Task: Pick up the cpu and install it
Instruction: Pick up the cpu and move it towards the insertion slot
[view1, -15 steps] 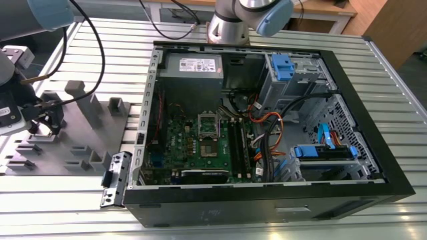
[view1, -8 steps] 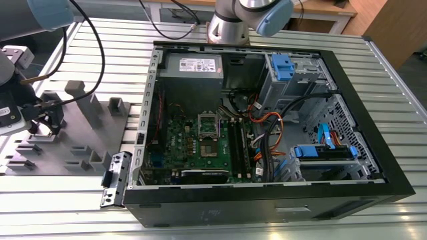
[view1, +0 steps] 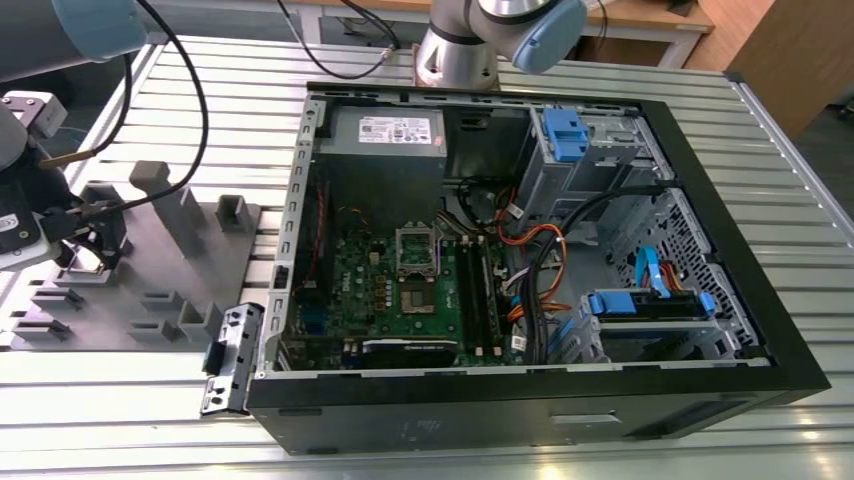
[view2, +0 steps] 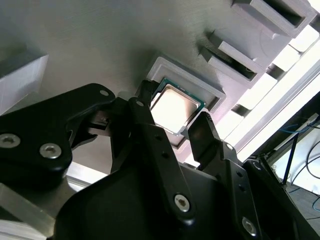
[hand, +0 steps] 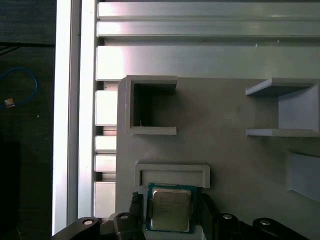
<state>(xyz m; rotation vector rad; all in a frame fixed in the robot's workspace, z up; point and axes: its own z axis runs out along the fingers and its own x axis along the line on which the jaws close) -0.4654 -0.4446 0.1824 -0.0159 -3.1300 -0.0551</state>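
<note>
Where the cpu (hand: 170, 210) lies in the grey tray (hand: 225, 150) recess, straddles it, pincer (view2: 172, 111) parted. At opposite edges, clamped or not, can't tell.

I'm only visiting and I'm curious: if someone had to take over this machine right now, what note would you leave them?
Gripper: right at the cpu, low over the grey tray. I cannot tell whether it has a grip on the cpu.
Cpu: lying flat in a square recess of the tray, which sits to the exterior view's left of the open computer case.
Done: the gripper is in place at the cpu.
Left: the cpu is not lifted out of its recess, and it is not yet on the green motherboard inside the case.
</note>
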